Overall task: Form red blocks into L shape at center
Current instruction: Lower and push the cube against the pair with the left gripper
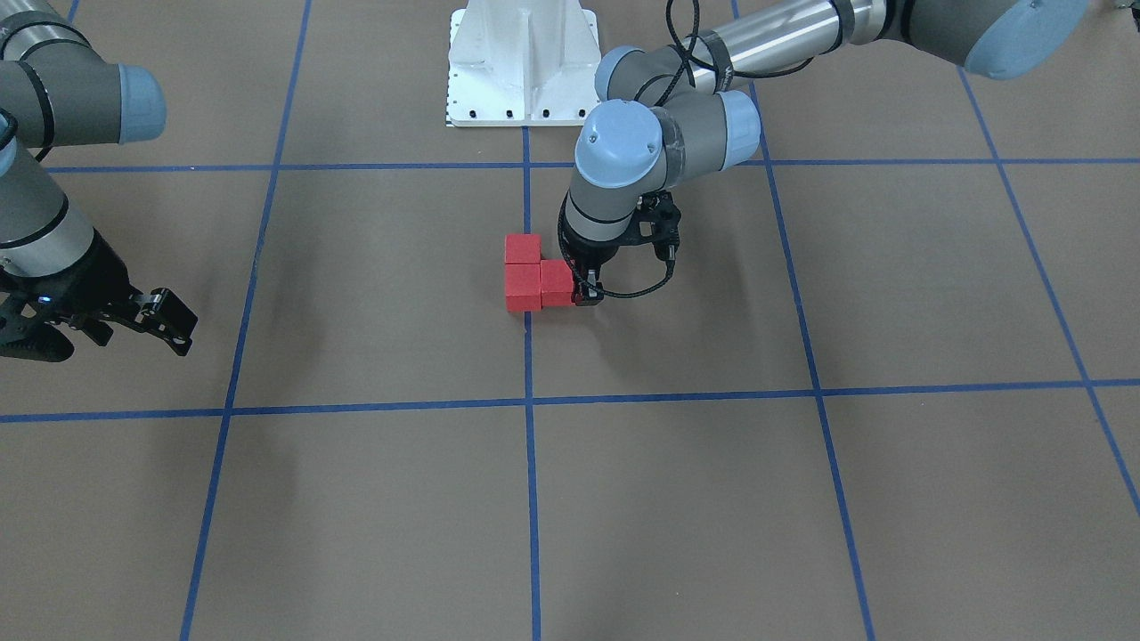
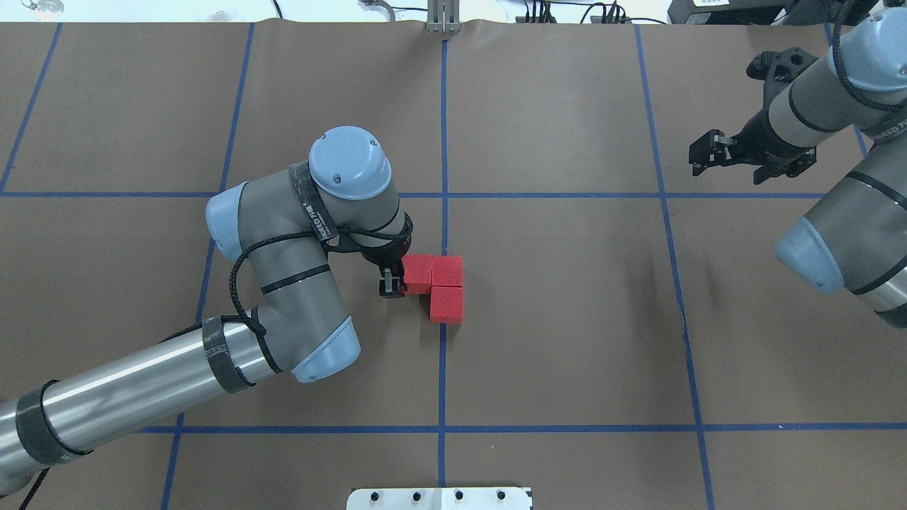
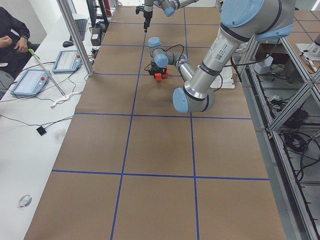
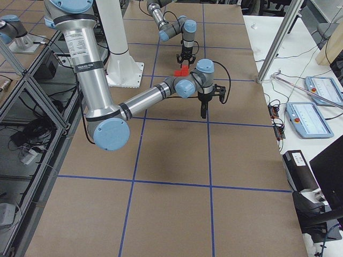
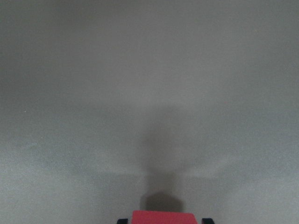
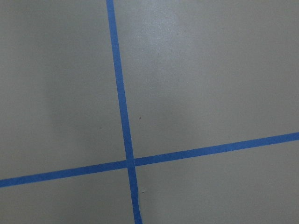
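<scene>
On the middle blue line (image 2: 443,368) 3 red blocks (image 2: 447,271) form an L, likely light, rigid, pinchable by opposite faces; left claw (image 2: 392,283) flanks 1, grip unclear; right claw (image 2: 705,152) gapes empty.

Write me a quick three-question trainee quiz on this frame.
1. True or false: the three red blocks lie flat and touching in an L shape.
2. Which gripper is down at the blocks? A) left gripper B) right gripper C) neither
3. Fill in: the L sits at the ____ vertical blue tape line of the grid.

Key: 1 true; 2 A; 3 middle.
</scene>
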